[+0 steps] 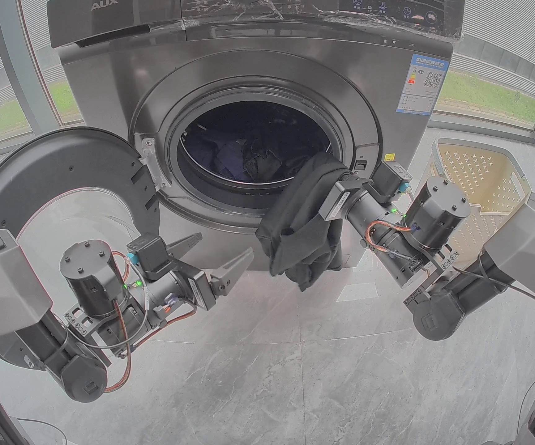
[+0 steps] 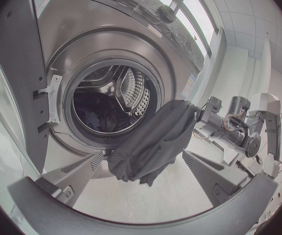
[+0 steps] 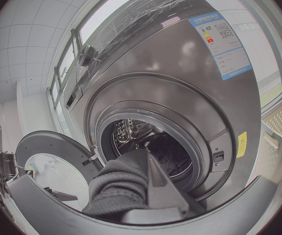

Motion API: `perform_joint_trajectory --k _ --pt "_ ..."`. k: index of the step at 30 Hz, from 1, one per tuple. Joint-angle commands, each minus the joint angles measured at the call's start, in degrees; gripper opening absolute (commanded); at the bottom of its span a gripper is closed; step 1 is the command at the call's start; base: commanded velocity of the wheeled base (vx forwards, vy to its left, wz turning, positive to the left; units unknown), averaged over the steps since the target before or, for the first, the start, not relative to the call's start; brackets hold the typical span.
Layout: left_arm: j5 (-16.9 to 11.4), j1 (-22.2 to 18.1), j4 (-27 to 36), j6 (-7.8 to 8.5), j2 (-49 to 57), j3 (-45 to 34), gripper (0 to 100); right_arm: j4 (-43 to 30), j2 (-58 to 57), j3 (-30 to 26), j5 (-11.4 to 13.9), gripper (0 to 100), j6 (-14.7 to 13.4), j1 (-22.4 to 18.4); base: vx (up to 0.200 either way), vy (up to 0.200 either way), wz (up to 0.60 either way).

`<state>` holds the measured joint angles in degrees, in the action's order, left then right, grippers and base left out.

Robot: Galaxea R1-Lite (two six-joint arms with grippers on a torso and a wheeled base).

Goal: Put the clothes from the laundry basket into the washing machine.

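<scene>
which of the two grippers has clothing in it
The right gripper, shut on the black garment by the washing machine; the left gripper is open and empty.

The dark garment point(image 1: 298, 230) draped over the right gripper point(image 1: 328, 177), so its jaws were mostly covered. The right arm point(image 1: 403, 230) hid the near part of the laundry basket point(image 1: 478, 148), and the basket's floor could not be seen. Inside the washing machine point(image 1: 249, 50), the dark clothes point(image 1: 249, 149) could not be told apart.

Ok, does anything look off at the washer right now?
The dark garment in the right gripper hangs mostly outside the washing machine's opening, dangling below its rim. Crumpled plastic film covers the control panel.
</scene>
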<state>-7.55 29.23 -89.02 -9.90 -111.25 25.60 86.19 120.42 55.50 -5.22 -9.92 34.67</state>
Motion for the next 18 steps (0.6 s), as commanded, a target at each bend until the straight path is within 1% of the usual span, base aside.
perform_joint_trajectory --k 1,2,4,5,7,8,9,10,12,13,14,16,17,18 --pt "-2.0 0.3 -0.4 1.72 -0.1 -2.9 100 -0.2 -0.7 0.4 0.0 0 0.0 -0.2 0.000 0.000 0.00" --pt "-2.6 0.4 -0.4 2.25 -0.2 -3.6 100 -0.4 -1.1 0.5 0.0 0 0.0 -0.3 0.000 0.000 0.00" --pt "-2.6 0.4 -0.4 2.25 -0.2 -3.6 100 -0.4 -1.1 0.5 0.0 0 0.0 -0.3 0.000 0.000 0.00" --pt "-4.4 1.5 -0.5 3.66 -0.2 -6.4 100 -0.6 -1.5 1.0 0.0 0 0.1 -0.5 0.000 0.000 0.00" --pt "-4.9 1.6 -0.5 3.92 -0.1 -6.8 100 -0.6 -1.5 0.9 0.0 0 0.1 -0.4 0.000 0.000 0.00" --pt "-6.3 1.7 -0.5 4.89 0.5 -7.8 100 -0.5 -1.5 0.8 0.0 0 0.1 -0.2 0.000 0.000 0.00" --pt "-6.5 1.8 -0.5 4.98 0.5 -8.0 100 -0.5 -1.5 0.8 0.0 0 0.1 -0.2 0.000 0.000 0.00" --pt "-8.5 1.9 -0.5 6.12 1.1 -9.5 100 -0.5 -1.5 0.9 0.0 0 0.1 -0.2 0.000 0.000 0.00" --pt "-10.6 2.0 -0.5 7.09 2.8 -11.6 100 -0.5 -1.5 1.0 0.0 0 0.1 -0.2 0.000 0.000 0.00" --pt "-11.4 2.0 -0.4 7.26 3.2 -12.4 100 -0.5 -1.4 1.0 0.0 0 0.1 -0.2 0.000 0.000 0.00" --pt "-13.5 2.2 -0.4 7.61 4.0 -14.4 100 -0.3 -1.4 1.0 0.0 0 0.1 -0.2 0.000 0.000 0.00" --pt "-16.5 3.0 -0.4 8.23 5.1 -16.2 100 0.0 -1.3 0.8 0.0 0 0.0 -0.1 0.000 0.000 0.00" --pt "-17.2 3.0 -0.4 8.40 5.4 -16.7 100 0.0 -1.3 0.8 0.0 0 0.0 -0.1 0.000 0.000 0.00" --pt "-17.3 3.0 -0.4 8.40 5.5 -16.8 100 0.1 -1.3 0.8 0.0 0 0.0 -0.1 0.000 0.000 0.00"
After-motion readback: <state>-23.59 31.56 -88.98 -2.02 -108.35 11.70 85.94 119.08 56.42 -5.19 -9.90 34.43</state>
